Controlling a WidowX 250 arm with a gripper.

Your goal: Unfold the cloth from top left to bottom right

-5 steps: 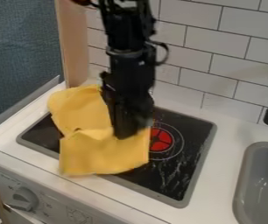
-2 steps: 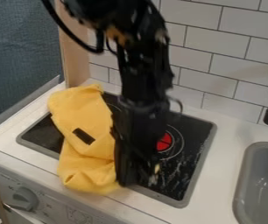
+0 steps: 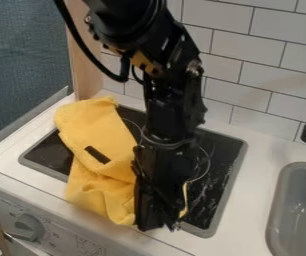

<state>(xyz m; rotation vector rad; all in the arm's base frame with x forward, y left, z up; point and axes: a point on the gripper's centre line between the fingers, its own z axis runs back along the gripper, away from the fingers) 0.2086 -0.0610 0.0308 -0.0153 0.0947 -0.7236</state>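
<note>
Some unfolding is showing, but the yellow cloth [image 3: 99, 130] is lying rumpled left of centre, its lower-right spread remaining; I'm failing to tell whether the gripper [image 3: 158, 224] is holding it.

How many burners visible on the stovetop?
2. Back burner: between the cloth and the arm, partly covered. Right burner: just right of the arm, partly behind it. Cloth and arm may hide more.
</note>
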